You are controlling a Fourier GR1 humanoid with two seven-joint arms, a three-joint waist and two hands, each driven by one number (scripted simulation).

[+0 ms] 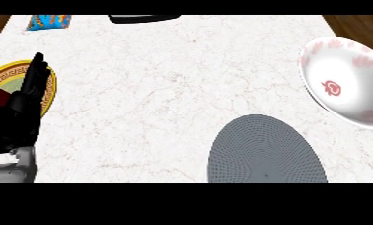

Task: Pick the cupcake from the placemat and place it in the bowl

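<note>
- Cupcake: it shows nowhere on the grey placemat (266,151), which lies at about five o'clock on the white marble table (167,81).
- White bowl (342,83) with red markings sits at three o'clock, tilted, cut by the right edge.
- Left hand (25,103) rests at nine o'clock, fingers (36,68) straight and released, pointing up over a yellow-rimmed plate (48,88).
- Blue packet (48,21) lies at eleven o'clock; a black object (143,18) lies at twelve.
</note>
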